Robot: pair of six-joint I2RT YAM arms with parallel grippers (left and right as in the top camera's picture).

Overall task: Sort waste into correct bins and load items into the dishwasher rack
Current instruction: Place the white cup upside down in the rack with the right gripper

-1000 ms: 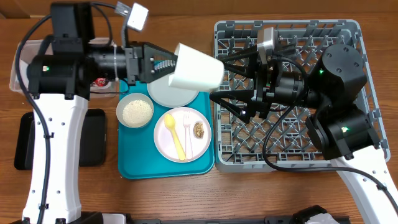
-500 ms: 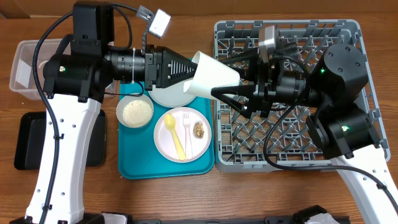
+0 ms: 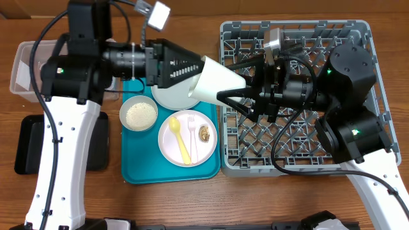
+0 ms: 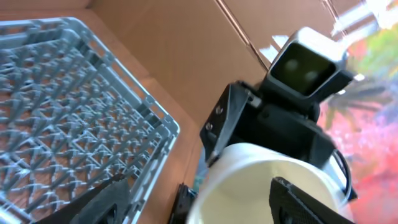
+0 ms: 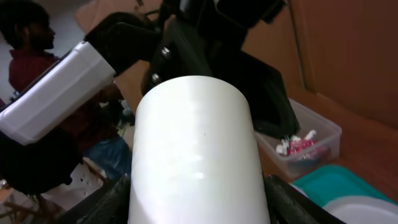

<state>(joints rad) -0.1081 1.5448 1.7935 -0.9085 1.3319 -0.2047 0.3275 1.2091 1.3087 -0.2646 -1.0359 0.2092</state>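
Cup: the small white tapered cup [image 3: 216, 80] lies sideways in mid-air, above the edge where the flat teal serving tray [image 3: 137, 172] meets the large square grey plastic rack [image 3: 358, 29].
Right gripper [image 3: 232, 82]: clamped on the cup's narrow end.
Left gripper [image 3: 188, 71]: fingers spread at the cup's mouth, not clasping it.
Underneath: a round grey plate [image 3: 167, 97], partly hidden by the cup.
Near side of tray: a small grey bowl [image 3: 139, 115] of white grains; a pale plate [image 3: 167, 148] with a yellow spoon [image 3: 179, 139], a white fork [image 3: 191, 131] and a brown scrap [image 3: 204, 133].
Far left: a clear plastic tub [image 3: 22, 64], with a shallow black tray [image 3: 25, 147] nearer.
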